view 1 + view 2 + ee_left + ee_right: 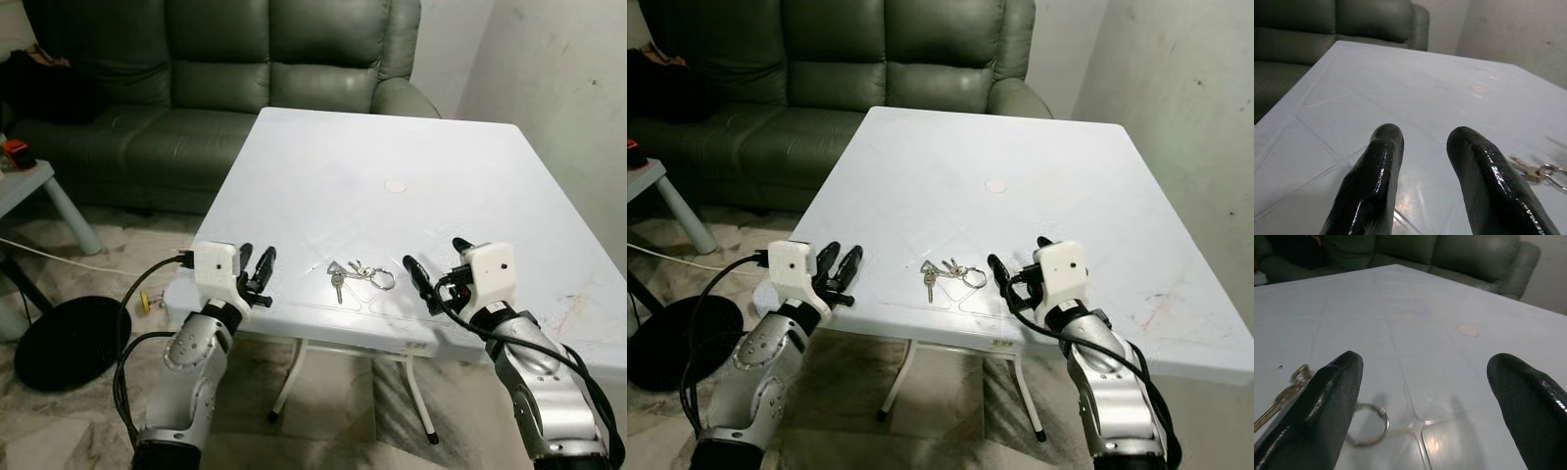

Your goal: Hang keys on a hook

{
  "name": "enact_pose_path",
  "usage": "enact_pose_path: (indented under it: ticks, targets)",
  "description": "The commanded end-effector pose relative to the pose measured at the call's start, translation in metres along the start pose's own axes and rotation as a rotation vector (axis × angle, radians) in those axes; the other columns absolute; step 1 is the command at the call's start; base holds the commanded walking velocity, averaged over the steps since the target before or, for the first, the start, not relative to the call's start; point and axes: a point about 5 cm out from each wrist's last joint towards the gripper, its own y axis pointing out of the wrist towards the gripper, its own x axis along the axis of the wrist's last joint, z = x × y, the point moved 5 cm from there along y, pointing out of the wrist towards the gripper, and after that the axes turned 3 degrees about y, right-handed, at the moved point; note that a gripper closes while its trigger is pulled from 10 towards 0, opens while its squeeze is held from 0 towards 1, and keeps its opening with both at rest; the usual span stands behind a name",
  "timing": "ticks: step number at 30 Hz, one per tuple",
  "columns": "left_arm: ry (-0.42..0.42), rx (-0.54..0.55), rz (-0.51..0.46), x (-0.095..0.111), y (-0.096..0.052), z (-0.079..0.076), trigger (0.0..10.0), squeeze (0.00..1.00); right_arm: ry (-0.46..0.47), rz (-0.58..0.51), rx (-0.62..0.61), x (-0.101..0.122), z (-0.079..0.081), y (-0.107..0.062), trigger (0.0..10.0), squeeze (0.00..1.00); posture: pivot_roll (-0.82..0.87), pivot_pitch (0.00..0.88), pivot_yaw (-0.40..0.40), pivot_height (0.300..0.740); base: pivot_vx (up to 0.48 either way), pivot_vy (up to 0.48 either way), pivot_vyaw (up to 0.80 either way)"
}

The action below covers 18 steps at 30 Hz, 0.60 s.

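A small bunch of keys (345,274) on a metal ring (384,280) lies flat on the white table (392,127), close to its front edge. My right gripper (435,255) hovers low just right of the ring, fingers wide open and empty; in the right wrist view the ring (1369,428) lies between its fingers, the keys (1281,399) beside one finger. My left gripper (256,259) sits at the table's front left edge, left of the keys, fingers a little apart with nothing between them. The keys (1535,171) appear off to one side in the left wrist view.
A dark green sofa (245,59) stands behind the table. A pale wall (568,88) runs along the right. On the left stand a small light side table (29,186), a black round disc (69,343) on the floor and a cable (59,257). A round mark (395,185) is on the tabletop.
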Motion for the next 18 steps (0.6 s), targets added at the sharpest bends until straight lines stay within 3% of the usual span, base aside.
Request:
enact_pose_path:
  ticks: [1, 12, 18]
  targets:
    - [0.017, 0.007, -0.005, 0.003, -0.002, 0.0, 10.0, 0.0, -0.006, 0.017, 0.016, 0.001, 0.0, 0.005, 10.0, 0.0, 0.09, 0.059, -0.045, 0.74, 0.0, 0.0, 0.0]
    - [0.012, 0.004, 0.006, 0.002, -0.01, -0.008, 10.0, 0.0, -0.059, 0.134, 0.106, -0.007, 0.007, 0.028, 10.0, 0.0, 0.11, 0.096, -0.064, 0.74, 0.0, 0.0, 0.0]
    - [0.007, 0.009, 0.008, 0.002, -0.014, -0.008, 10.0, 0.0, -0.062, 0.196, 0.182, -0.018, 0.013, 0.03, 10.0, 0.0, 0.12, 0.106, -0.07, 0.74, 0.0, 0.0, 0.0]
